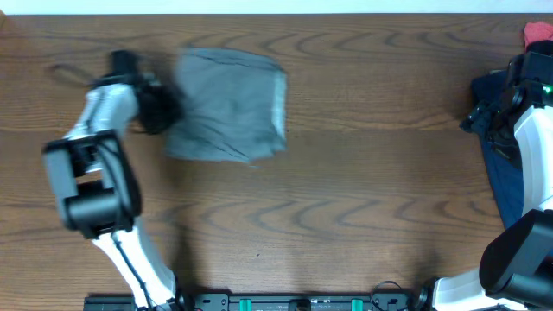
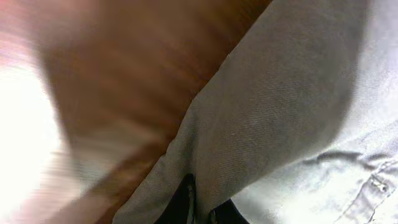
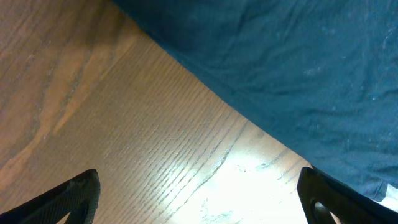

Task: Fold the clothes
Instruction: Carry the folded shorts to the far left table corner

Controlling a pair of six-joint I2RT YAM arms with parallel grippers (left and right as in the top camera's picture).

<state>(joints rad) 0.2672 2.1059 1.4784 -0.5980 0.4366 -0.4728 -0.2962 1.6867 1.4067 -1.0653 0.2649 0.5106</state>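
Roughly squarish, the grey garment (image 1: 229, 104) lies folded; right end effector (image 3: 199, 196) released, left end effector (image 1: 160, 111) unclear.

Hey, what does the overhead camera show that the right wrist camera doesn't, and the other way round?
Overhead only: the grey garment with the left gripper at its edge, and a red item near the right arm. Right wrist only: the right gripper close up, jaws wide apart with nothing between them. Both: the blue garment and the wooden table.
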